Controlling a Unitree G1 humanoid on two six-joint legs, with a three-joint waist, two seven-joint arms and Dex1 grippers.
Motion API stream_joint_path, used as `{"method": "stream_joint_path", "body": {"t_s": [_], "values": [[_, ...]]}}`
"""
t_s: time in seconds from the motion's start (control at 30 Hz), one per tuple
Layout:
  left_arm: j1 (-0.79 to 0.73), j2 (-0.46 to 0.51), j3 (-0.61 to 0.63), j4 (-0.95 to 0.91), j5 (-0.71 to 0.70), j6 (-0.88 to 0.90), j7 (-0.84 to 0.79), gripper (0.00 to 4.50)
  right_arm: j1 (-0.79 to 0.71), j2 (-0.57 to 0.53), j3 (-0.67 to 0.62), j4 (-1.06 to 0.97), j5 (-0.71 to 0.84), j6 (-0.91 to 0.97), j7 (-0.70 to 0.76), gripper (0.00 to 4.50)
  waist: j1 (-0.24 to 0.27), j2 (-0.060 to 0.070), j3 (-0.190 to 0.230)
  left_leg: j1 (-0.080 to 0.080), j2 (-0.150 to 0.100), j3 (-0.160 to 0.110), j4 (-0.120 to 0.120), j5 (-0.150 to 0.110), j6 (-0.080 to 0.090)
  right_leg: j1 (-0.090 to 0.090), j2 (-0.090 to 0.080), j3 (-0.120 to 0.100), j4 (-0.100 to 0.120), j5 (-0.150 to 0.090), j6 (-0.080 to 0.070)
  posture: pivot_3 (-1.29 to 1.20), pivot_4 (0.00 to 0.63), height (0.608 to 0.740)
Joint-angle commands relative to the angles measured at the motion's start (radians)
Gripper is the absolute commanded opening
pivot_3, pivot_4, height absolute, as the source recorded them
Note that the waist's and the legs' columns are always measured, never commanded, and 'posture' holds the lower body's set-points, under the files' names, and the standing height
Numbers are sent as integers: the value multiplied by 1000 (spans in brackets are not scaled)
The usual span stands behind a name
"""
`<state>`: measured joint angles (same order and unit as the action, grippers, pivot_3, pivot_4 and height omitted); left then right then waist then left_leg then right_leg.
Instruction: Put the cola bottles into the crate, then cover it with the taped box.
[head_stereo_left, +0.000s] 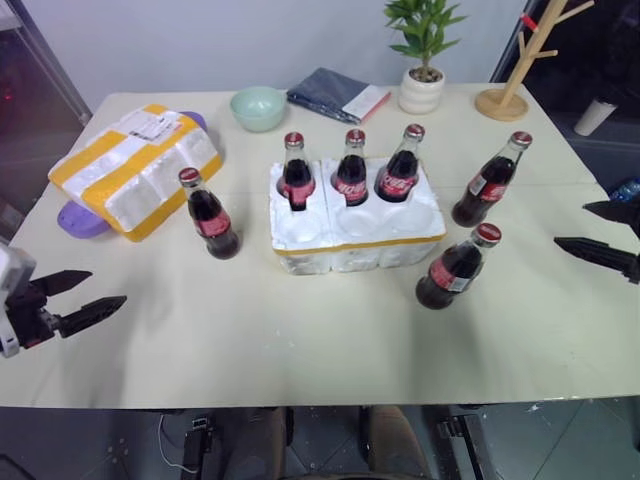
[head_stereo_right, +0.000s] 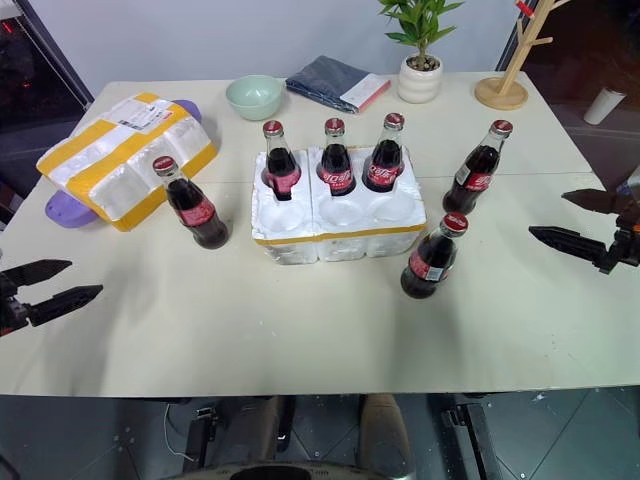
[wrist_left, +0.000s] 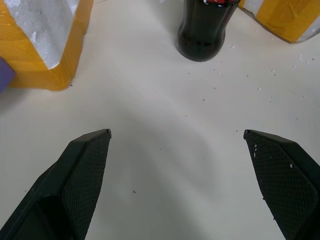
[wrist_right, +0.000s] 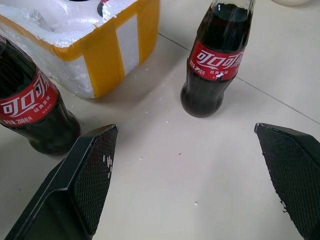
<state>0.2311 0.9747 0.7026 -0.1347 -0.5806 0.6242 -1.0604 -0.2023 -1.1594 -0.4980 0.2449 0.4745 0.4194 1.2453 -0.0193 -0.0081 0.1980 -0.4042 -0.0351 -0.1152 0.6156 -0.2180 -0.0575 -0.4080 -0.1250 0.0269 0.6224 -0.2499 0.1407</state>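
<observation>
Grippers framed the table from both sides. The right gripper hung with its two black fingers spread apart and empty, aimed inward toward two loose cola bottles: a nearer bottle just ahead of it and a farther bottle beyond. The left gripper was likewise spread apart and empty, with a third loose bottle ahead of it and the taped box lying farther off, flat, its long side running diagonally across the table.

Between the two hands sat the crate, its long axis running across, from one gripper toward the other. Three bottles stood upright in its far row of wells; the near row was empty.

Risk, as a judgement: every loose bottle stood upright and narrow, long axis vertical, so a finger striking high on the neck could topple it. A glass bottle lowered off-centre could catch the foam rim and tip.
</observation>
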Motion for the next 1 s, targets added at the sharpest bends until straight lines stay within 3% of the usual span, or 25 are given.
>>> {"method": "stream_joint_path", "body": {"t_s": [0.03, 0.7, 0.83, 1.0], "values": [[-14, 0, 20, -8, -12, -5, 3, 4459, -14, -8, -22, -1, 2, -15, -7, 4500, 0, 0, 0, 0, 0, 0, 0, 0, 0, 0, 0, 0, 0, 0, 0, 0, 150, 739], [-122, -42, -30, -23, -55, 19, 55, 4459, -15, -20, -27, 2, -1, -5, -40, 4500, 0, 0, 0, 0, 0, 0, 0, 0, 0, 0, 0, 0, 0, 0, 0, 0, 150, 739], [-210, -73, -57, -25, -102, 44, 93, 4459, -83, -64, -29, 3, 42, 57, -7, 4500, 0, 0, 0, 0, 0, 0, 1, 0, 0, 0, 0, 0, 2, 0, 0, 0, 150, 739], [-340, -97, -193, 28, -50, 0, 120, 4459, -266, -132, 37, -49, 167, 244, 70, 4500, 0, 1, 0, 1, 0, 0, 1, 0, 0, 0, 0, 0, 4, 1, 2, 0, 150, 739]]}}
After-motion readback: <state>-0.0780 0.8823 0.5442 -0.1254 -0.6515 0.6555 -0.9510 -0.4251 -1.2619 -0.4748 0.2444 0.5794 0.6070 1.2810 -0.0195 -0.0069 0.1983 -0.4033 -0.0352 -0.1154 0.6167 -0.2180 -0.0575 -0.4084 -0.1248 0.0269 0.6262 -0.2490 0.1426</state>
